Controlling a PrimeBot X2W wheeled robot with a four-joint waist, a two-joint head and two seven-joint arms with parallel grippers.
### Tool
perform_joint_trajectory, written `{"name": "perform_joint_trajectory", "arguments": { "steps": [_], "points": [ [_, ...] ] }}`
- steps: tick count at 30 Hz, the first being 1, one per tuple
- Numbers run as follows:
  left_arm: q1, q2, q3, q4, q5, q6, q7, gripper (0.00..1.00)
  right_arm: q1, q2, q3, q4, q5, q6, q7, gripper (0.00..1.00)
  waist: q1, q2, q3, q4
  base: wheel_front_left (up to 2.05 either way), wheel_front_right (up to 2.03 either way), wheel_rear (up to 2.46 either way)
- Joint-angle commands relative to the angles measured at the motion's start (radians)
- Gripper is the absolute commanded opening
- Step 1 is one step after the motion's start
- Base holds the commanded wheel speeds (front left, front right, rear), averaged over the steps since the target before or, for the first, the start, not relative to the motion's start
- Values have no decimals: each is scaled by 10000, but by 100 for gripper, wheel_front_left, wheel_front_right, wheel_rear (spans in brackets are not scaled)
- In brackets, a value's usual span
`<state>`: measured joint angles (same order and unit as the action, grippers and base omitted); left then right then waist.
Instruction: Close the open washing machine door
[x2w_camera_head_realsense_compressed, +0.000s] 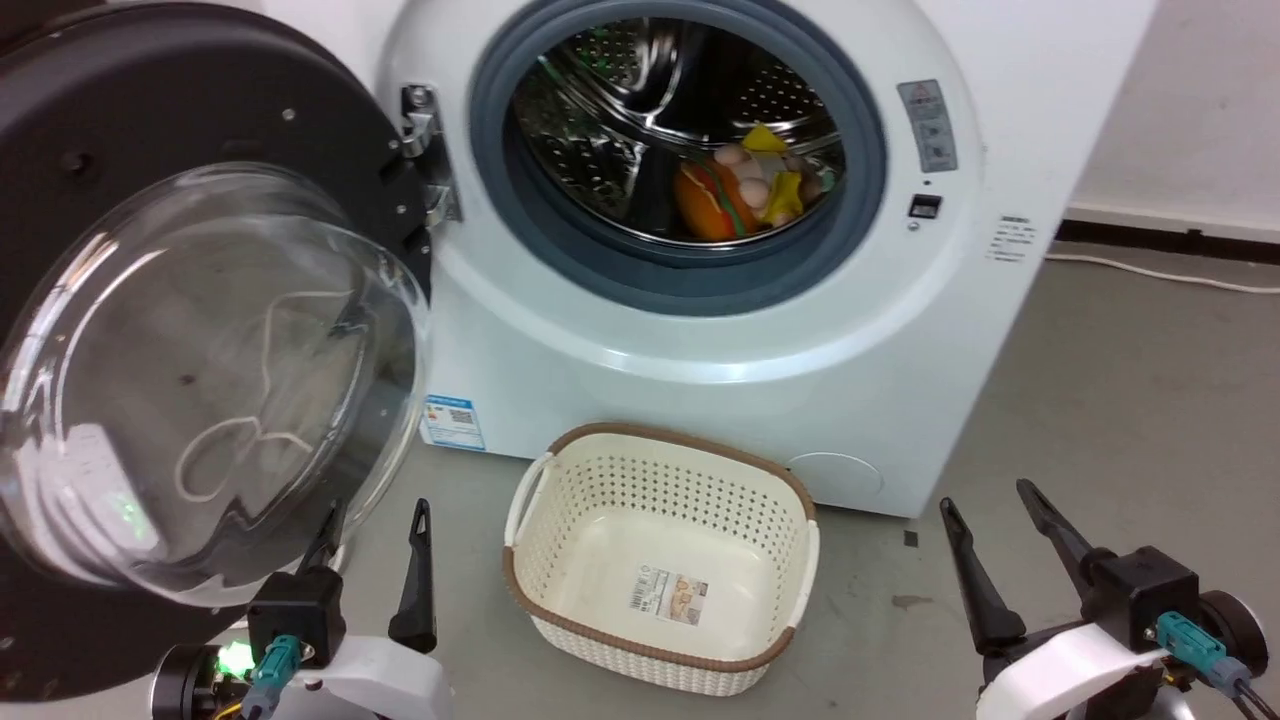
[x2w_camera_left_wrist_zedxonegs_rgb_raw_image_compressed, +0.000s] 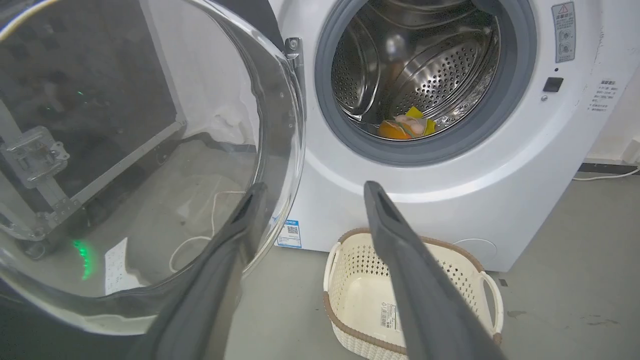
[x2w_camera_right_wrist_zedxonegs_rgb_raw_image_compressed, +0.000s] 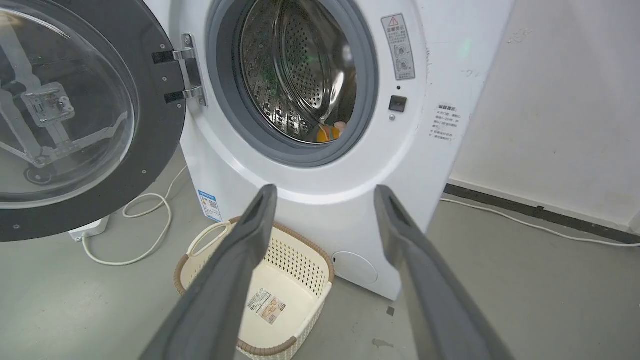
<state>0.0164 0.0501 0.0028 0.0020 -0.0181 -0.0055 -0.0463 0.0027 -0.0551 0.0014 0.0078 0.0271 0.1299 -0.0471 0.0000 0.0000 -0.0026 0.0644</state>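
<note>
While the washing machine door (x2w_camera_head_realsense_compressed: 200, 330) hangs wide open at the frame's left, closing looks not yet begun: left hand (x2w_camera_head_realsense_compressed: 378, 510) just beneath it, right hand (x2w_camera_head_realsense_compressed: 985, 497) lower right, both spread, empty.

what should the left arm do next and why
Probably ease the left gripper leftward, toward the free rim of the washing machine door, to get behind it. The door stands wide open, its hinge on the right, and the open, empty gripper sits low by the glass bowl.
</note>
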Motion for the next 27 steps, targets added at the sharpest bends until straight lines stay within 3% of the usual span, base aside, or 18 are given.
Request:
{"name": "perform_joint_trajectory", "arguments": {
  "steps": [1, 27],
  "points": [
    [62, 0, 20, -55, -67, -74, -122, 100, 53, 11, 32, 17, 93, 2, -116, 100, 0, 0, -30, 194, 0, 0, 0],
    [401, 2, 355, -410, -334, 24, -645, 100, -375, 21, 797, 454, 255, 3, -639, 100, 0, 0, 67, 1610, 0, 0, 0]
  ]
}}
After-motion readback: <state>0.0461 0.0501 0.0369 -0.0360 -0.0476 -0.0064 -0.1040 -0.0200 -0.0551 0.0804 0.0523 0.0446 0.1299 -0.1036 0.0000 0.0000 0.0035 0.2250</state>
